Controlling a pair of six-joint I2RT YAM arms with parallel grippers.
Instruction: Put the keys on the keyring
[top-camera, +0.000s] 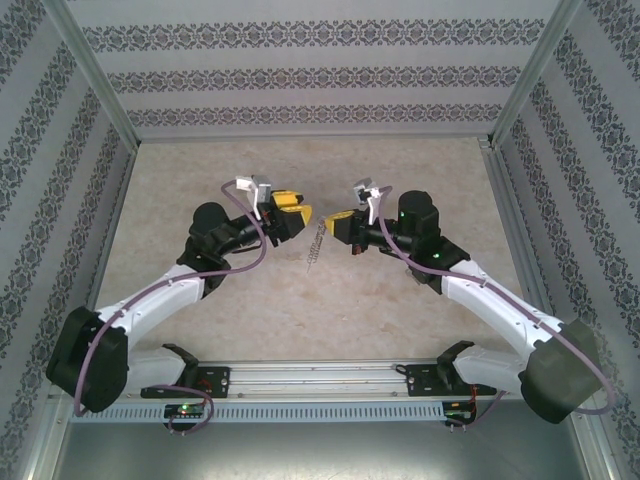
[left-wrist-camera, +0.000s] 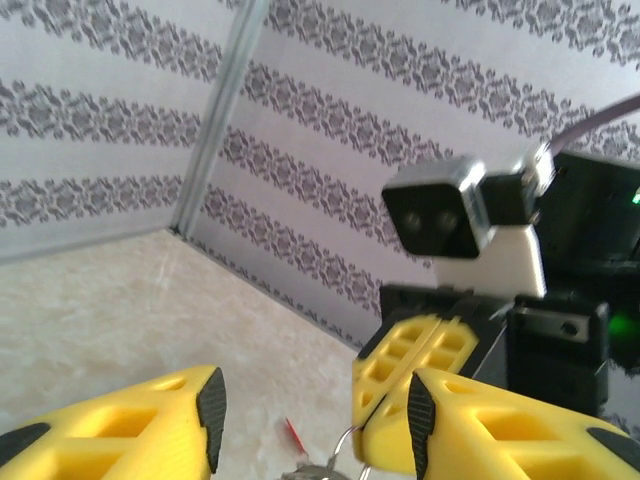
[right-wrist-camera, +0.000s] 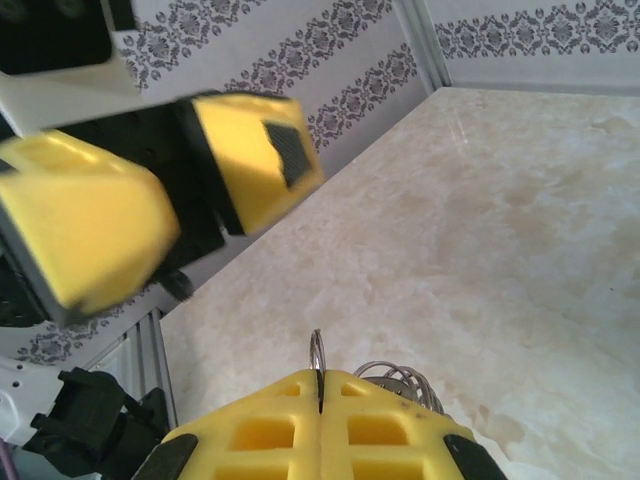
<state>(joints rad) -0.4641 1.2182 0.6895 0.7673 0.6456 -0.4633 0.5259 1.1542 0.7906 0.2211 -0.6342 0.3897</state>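
Note:
My right gripper (right-wrist-camera: 320, 380) is shut on one small ring of the keyring (right-wrist-camera: 318, 352), edge-on between its yellow fingertips, with several more rings (right-wrist-camera: 405, 381) bunched just to the right. In the top view the keyring (top-camera: 314, 250) hangs below and between the two grippers, above the table. My left gripper (left-wrist-camera: 315, 420) is open, its pads wide apart. Between them low down are a red tag (left-wrist-camera: 294, 435) of the keys, grey metal at the bottom edge, and a wire ring (left-wrist-camera: 352, 443) held by the right gripper's fingers (left-wrist-camera: 410, 365). From above, left gripper (top-camera: 297, 214) and right gripper (top-camera: 337, 225) face each other closely.
The beige marbled tabletop (top-camera: 320, 310) lies under both arms. Patterned walls (top-camera: 310, 70) enclose the back and sides, with metal corner posts (left-wrist-camera: 215, 120). The right arm's wrist camera (left-wrist-camera: 440, 210) is close in front of the left gripper.

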